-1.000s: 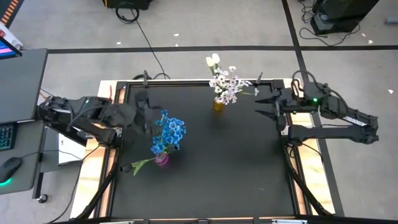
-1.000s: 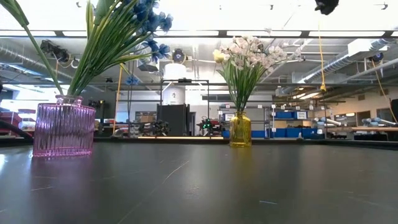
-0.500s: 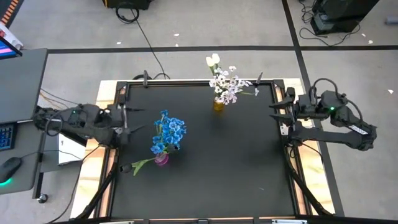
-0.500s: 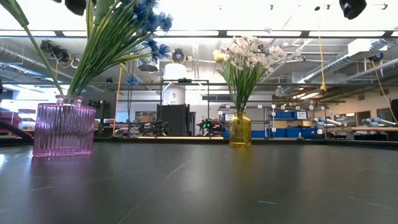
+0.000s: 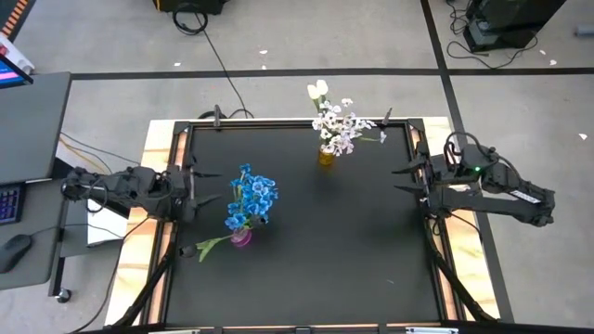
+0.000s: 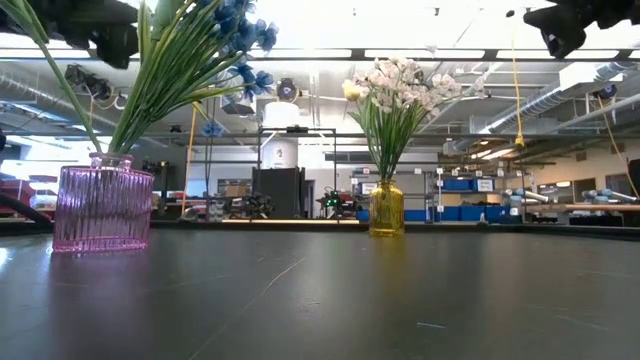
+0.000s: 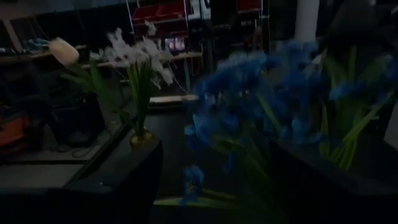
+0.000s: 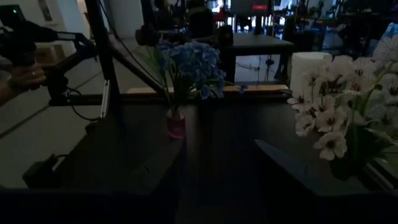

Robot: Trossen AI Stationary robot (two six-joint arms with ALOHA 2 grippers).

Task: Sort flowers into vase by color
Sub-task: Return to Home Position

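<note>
Blue flowers (image 5: 252,197) stand in a pink ribbed vase (image 6: 103,208) on the left of the black table; one green stem (image 5: 209,246) leans out over its rim toward the near left. White blossoms (image 5: 339,125) and white tulip buds (image 5: 318,90) stand in a yellow vase (image 6: 387,208) at the far middle. My left gripper (image 5: 200,186) hangs open at the table's left edge, pointing level at the blue flowers (image 7: 280,106). My right gripper (image 5: 402,179) hangs open at the right edge, pointing across the table, with nothing between its fingers (image 8: 155,168).
A raised black frame rail (image 5: 297,122) runs round the table. A desk with a keyboard and mouse (image 5: 28,186) stands left of the table. Cables lie on the floor beyond the far edge. Bare black tabletop (image 5: 343,250) lies between the vases and the near edge.
My left gripper has drawn back from the blue flowers toward the table's left edge, sunk and tipped level. My right gripper has pulled back toward the right edge and come down a little. Both stay open. The flowers and vases have not moved.
</note>
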